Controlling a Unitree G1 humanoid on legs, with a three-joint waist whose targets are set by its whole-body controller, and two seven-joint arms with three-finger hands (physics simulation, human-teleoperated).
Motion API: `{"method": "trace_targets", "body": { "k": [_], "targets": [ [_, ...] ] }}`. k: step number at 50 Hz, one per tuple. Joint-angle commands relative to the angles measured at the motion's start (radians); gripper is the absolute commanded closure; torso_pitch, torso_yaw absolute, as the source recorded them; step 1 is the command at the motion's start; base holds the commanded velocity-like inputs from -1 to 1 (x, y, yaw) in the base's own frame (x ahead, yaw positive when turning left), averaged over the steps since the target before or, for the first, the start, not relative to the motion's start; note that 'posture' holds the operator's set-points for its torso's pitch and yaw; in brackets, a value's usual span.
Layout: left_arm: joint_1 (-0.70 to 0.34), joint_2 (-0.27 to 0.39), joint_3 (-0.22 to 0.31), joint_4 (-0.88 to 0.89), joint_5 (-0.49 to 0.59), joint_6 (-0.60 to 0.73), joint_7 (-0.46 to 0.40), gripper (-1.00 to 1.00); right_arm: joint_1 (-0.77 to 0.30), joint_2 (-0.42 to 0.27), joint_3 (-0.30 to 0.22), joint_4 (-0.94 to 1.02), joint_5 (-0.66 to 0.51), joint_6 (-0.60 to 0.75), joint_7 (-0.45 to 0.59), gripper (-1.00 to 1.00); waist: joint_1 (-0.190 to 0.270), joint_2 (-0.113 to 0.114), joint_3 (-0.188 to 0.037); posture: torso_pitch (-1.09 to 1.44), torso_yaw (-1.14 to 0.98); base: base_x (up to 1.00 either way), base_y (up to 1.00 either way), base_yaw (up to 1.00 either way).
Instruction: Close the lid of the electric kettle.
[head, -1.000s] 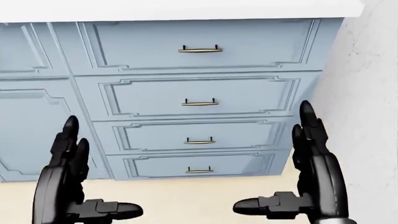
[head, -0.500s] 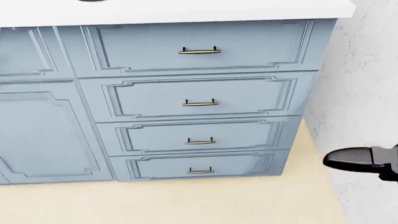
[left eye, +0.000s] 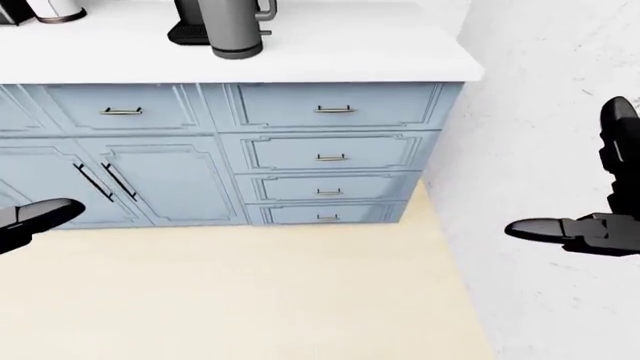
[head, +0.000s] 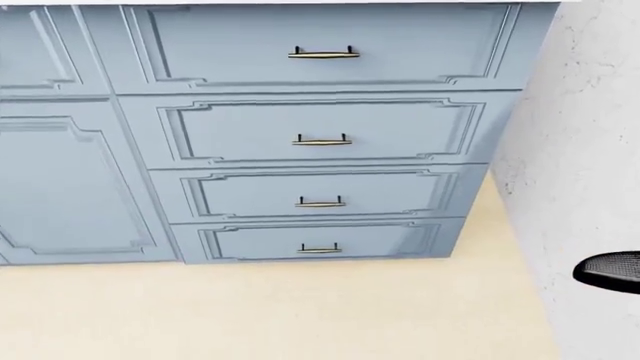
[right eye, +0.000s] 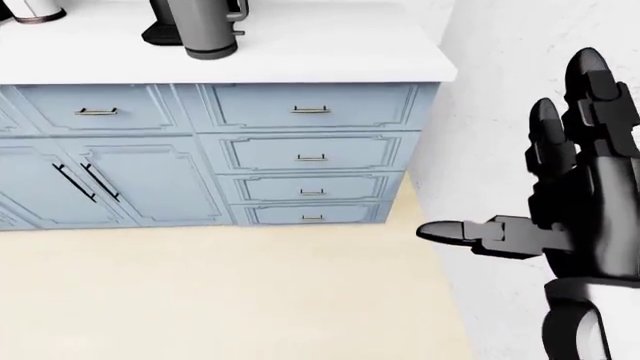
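Taking the electric kettle (left eye: 234, 28) as the landmark: it stands upright on the white bench (left eye: 380, 52) at the top of the left-eye view, its grey body cut off by the frame's upper edge, so its lid cannot be seen. Far left of it, at the top corner, is the base of a white vessel (left eye: 55, 10); a dark base (left eye: 187, 33) sits just beside the kettle on its left.

Below and far left of the kettle, the left hand (left eye: 30, 220) enters the left-eye view at mid-height as a single black finger tip; how its fingers are set I cannot tell. Below the kettle, under the bench, the blue cabinet has two doors (left eye: 150, 180) with dark bar handles. Below and slightly right of the kettle is a stack of four drawers (left eye: 330, 157) with brass pulls, which also fills the head view. A cream floor (left eye: 250, 292) lies beneath.

Far right of the kettle, against the white wall (left eye: 540, 112), the right hand (right eye: 585, 202) is raised, well apart from the kettle; its fingers (right eye: 545, 142) are spread upward, the thumb pointing toward the cabinet, released and grasping nothing.
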Motion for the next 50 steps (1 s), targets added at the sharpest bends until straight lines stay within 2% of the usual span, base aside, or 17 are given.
{"method": "trace_targets", "body": {
  "k": [1,3,12,18,30,31,34,35,36,38,39,42,43,44,45,46,50],
  "targets": [
    [-0.014,0.023,0.014,-0.031,-0.007,-0.027,0.001,-1.00,-0.010,-0.003,-0.019,-0.013,-0.041,-0.029,0.020,-1.00,-0.001,0.005,-0.017,0.00,0.00,0.00,0.00,0.00],
    [-0.010,0.022,0.012,-0.030,-0.003,-0.030,-0.001,-1.00,-0.011,0.005,-0.005,-0.013,-0.068,-0.026,0.031,-1.00,-0.001,0.006,-0.018,0.00,0.00,0.00,0.00,0.00],
    [-0.011,0.015,0.005,-0.033,-0.001,-0.030,-0.001,-1.00,-0.022,0.033,-0.017,-0.013,-0.087,-0.018,0.050,-1.00,-0.002,0.010,-0.023,0.00,0.00,0.00,0.00,0.00],
    [-0.010,0.010,0.000,-0.030,0.006,-0.036,-0.005,-1.00,-0.043,0.061,0.009,-0.013,-0.143,0.006,0.069,-1.00,-0.004,0.011,-0.022,0.00,0.00,0.00,0.00,0.00],
    [-0.011,0.006,-0.007,-0.027,0.018,-0.041,-0.011,-1.00,-0.049,0.055,0.026,-0.013,-0.175,0.042,0.076,-1.00,-0.004,0.012,-0.016,0.00,0.00,0.00,0.00,0.00],
    [-0.011,0.004,-0.005,-0.026,0.015,-0.041,-0.012,-1.00,-0.050,0.057,0.026,-0.013,-0.176,0.043,0.078,-1.00,-0.005,0.019,-0.034,0.00,0.00,0.00,0.11,0.00],
    [-0.013,0.005,-0.006,-0.026,0.016,-0.041,-0.012,-1.00,-0.050,0.067,0.034,-0.013,-0.198,0.044,0.089,-1.00,-0.007,0.017,-0.031,0.00,0.00,0.04,0.20,0.00],
    [-0.011,0.003,-0.009,-0.025,0.020,-0.045,-0.014,-1.00,-0.049,0.070,0.036,-0.013,-0.209,0.043,0.097,-1.00,-0.010,0.005,-0.016,0.00,0.00,0.12,0.34,0.00],
    [-0.011,0.003,-0.009,-0.024,0.021,-0.045,-0.014,-1.00,-0.049,0.074,0.035,-0.013,-0.214,0.044,0.102,-1.00,-0.012,-0.006,-0.013,0.00,0.00,0.12,0.34,0.00],
    [-0.012,0.001,-0.009,-0.023,0.021,-0.046,-0.013,-1.00,-0.053,0.076,0.033,-0.013,-0.218,0.045,0.108,-1.00,-0.015,-0.007,-0.022,0.00,0.00,0.11,0.34,0.00],
    [-0.011,0.001,-0.008,-0.025,0.019,-0.045,-0.013,-1.00,-0.052,0.068,0.029,-0.013,-0.207,0.048,0.101,-1.00,-0.016,-0.002,-0.020,0.00,0.00,0.12,0.34,0.00],
    [-0.011,0.000,-0.008,-0.026,0.018,-0.045,-0.012,-1.00,-0.046,0.059,0.029,-0.013,-0.190,0.040,0.086,-1.00,-0.024,0.045,-0.007,0.00,0.00,0.12,0.34,0.00],
    [-0.011,0.001,-0.008,-0.027,0.017,-0.044,-0.011,-1.00,-0.042,0.065,0.034,-0.013,-0.201,0.034,0.090,-1.00,-0.024,0.071,-0.014,0.00,0.00,0.12,0.34,0.00],
    [-0.011,0.001,-0.006,-0.028,0.014,-0.041,-0.010,-1.00,-0.043,0.074,0.036,-0.013,-0.216,0.033,0.100,-1.00,-0.020,0.119,-0.031,0.00,0.00,0.11,0.34,0.00],
    [-0.010,0.002,-0.005,-0.028,0.014,-0.041,-0.010,-1.00,-0.049,0.073,0.032,-0.013,-0.211,0.037,0.100,-1.00,-0.009,0.078,-0.020,0.00,0.00,0.13,0.33,0.00],
    [-0.010,0.003,-0.003,-0.030,0.012,-0.039,-0.009,-1.00,-0.049,0.075,0.037,-0.013,-0.215,0.035,0.100,-1.00,-0.016,0.086,-0.009,0.00,0.00,0.12,0.34,0.00],
    [-0.009,-0.001,-0.010,-0.026,0.020,-0.046,-0.012,-1.00,-0.050,0.088,0.034,-0.013,-0.222,0.035,0.111,-1.00,-0.009,0.054,-0.016,0.00,0.00,0.12,0.24,0.00]
  ]
}}
